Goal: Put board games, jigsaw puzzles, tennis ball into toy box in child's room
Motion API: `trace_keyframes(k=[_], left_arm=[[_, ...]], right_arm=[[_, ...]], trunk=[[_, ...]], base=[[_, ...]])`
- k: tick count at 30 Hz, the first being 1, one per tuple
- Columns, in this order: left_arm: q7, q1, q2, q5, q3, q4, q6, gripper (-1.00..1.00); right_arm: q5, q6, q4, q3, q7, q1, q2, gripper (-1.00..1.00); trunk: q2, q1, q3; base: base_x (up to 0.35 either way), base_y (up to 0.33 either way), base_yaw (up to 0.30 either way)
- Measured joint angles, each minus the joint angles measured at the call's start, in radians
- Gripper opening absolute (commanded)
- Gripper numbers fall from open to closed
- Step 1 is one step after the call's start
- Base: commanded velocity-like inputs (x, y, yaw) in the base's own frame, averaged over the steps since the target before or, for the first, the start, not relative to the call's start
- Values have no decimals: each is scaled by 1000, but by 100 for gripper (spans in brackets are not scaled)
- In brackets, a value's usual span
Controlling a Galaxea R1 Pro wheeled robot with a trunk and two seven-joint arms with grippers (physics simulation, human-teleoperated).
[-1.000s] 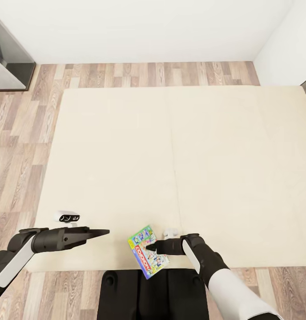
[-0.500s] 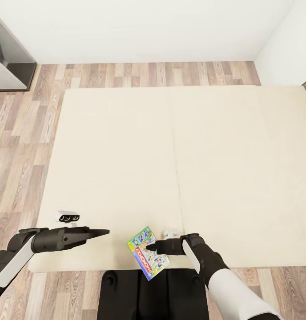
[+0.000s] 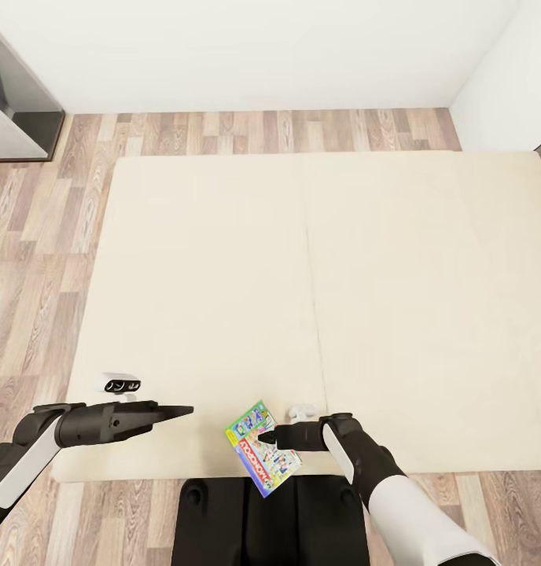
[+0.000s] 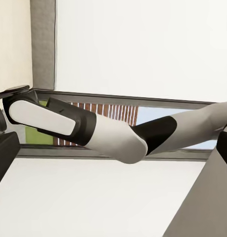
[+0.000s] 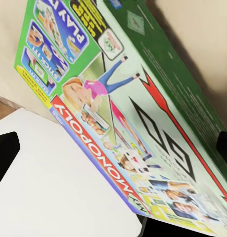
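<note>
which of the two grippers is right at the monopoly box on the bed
The right gripper. Its fingertips sit at the Monopoly board game near the bed's front edge, while the left gripper hovers apart over bare mattress.

Right gripper [image 3: 264, 435] tips lie over the Monopoly box [image 3: 262, 446]; I can't tell whether they're clamped. Box corners cut off in right wrist view. Bed [image 3: 428, 299] runs past the head view's right edge.

White walls [image 3: 247, 55], wood-plank floor [image 3: 34, 228], grey-framed window [image 3: 15, 102] at the corner, even light
</note>
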Motion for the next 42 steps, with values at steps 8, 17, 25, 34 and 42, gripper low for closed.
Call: trace_keyframes(k=[8,17,25,34,42], left_arm=[[0,0,0,0,0,0,-1,100],[0,0,0,0,0,0,-1,100],[0,0,0,0,1,0,-1,100],[0,0,0,0,1,0,-1,100],[0,0,0,0,0,0,-1,100]], right_arm=[[3,2,0,1,0,0,0,100],[4,2,0,1,0,0,0,100],[4,2,0,1,0,0,0,100],[3,2,0,0,0,0,0,100],[3,2,0,0,-1,0,0,100]], trunk=[[0,0,0],[0,0,0],[0,0,0],[0,0,0],[0,0,0]], base=[[0,10,0],[0,0,0],[0,0,0],[0,64,0],[0,10,0]])
